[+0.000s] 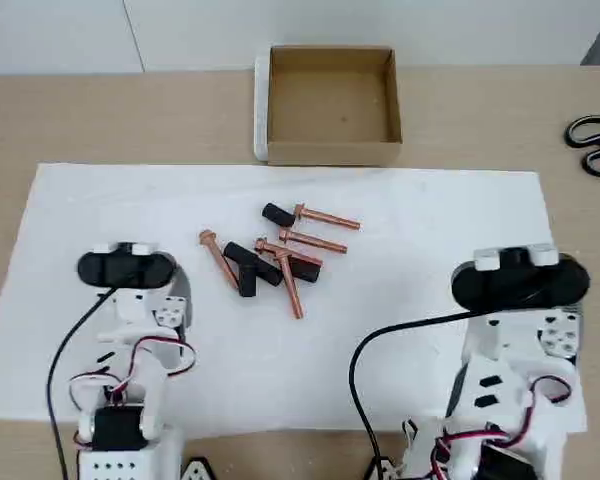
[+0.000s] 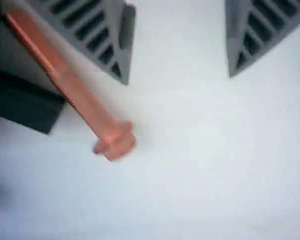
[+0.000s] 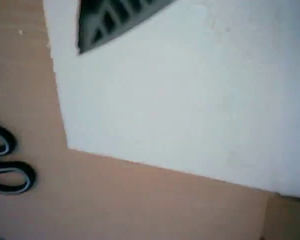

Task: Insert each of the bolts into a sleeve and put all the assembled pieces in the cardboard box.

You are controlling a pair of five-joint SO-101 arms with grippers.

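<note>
Left gripper (image 2: 177, 75) hangs over the white sheet (image 1: 100, 200), jaws spread and empty. To its right, copper bolts (image 1: 315, 241) and black sleeves (image 1: 246, 275) lie scattered mid-sheet, with the cardboard box (image 1: 330, 153) beyond them. Right gripper (image 3: 110, 22): jaw state cannot be told.

The bolts (image 1: 328, 217) were copper-coloured, the sleeves (image 1: 277, 214) black, the cardboard box (image 1: 330, 152) plain brown, the sheet (image 1: 430, 230) white, the table (image 1: 130, 110) pale tan, the scissors (image 1: 594, 146) at the far right black-handled, and the fingers (image 2: 90, 30) of the left gripper (image 2: 177, 76) grey with dark slots.
</note>
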